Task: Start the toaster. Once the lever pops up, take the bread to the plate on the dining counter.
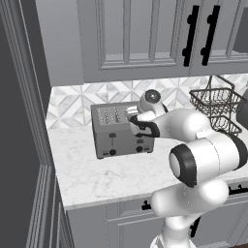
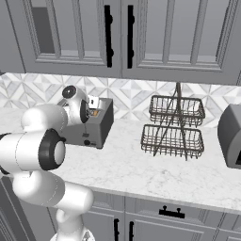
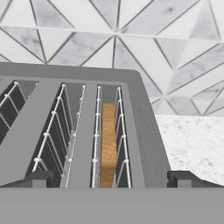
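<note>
Your gripper (image 3: 112, 178) hangs over the toaster (image 3: 144, 131), jaws spread wide. The bread (image 3: 108, 144) stands in the slot straight ahead between them, three more slots off to their left. Beyond the jaws runs the tiled wall (image 3: 131, 39); to their right lies the worktop (image 3: 192, 140).

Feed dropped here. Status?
Hand open above boxy grey metal toaster. Golden-crusted bread slice sits in its rightmost slot. Nothing blocking.
</note>
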Robot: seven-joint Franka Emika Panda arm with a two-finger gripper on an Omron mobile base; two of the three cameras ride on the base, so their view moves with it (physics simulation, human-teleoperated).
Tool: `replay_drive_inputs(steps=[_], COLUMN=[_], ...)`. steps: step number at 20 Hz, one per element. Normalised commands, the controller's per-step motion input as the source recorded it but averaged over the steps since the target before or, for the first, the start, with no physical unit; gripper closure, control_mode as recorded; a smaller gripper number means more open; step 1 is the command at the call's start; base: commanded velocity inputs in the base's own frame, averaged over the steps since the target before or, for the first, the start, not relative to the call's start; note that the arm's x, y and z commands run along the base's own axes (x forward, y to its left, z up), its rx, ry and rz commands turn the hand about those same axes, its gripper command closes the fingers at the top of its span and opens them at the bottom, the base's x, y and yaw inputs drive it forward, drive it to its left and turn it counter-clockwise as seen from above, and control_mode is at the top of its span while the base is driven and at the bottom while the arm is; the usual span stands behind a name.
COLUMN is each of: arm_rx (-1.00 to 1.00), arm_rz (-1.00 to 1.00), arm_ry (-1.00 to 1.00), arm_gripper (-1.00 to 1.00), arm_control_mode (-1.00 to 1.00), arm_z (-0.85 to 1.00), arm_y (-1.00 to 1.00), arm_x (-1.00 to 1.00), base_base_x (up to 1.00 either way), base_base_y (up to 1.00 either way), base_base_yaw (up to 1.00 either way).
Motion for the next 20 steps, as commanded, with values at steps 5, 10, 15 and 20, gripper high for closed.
replay_drive_inputs(steps=[5,10,15,20], arm_rx=[0.0,0.0,0.0,0.0], arm_rz=[0.0,0.0,0.0,0.0], arm_ry=[0.0,0.0,0.0,0.0], arm_gripper=[-1.0,-1.0,-1.0,-1.0], arm_control_mode=[-1.0,-1.0,-1.0,-1.0], arm_z=[0.0,0.0,0.0,0.0], arm_y=[0.0,0.0,0.0,0.0], arm_x=[0.0,0.0,0.0,0.0], base_base_x=[0.0,0.0,0.0,0.0], base_base_y=[0.0,0.0,0.0,0.0], base_base_yaw=[0.0,0.0,0.0,0.0])
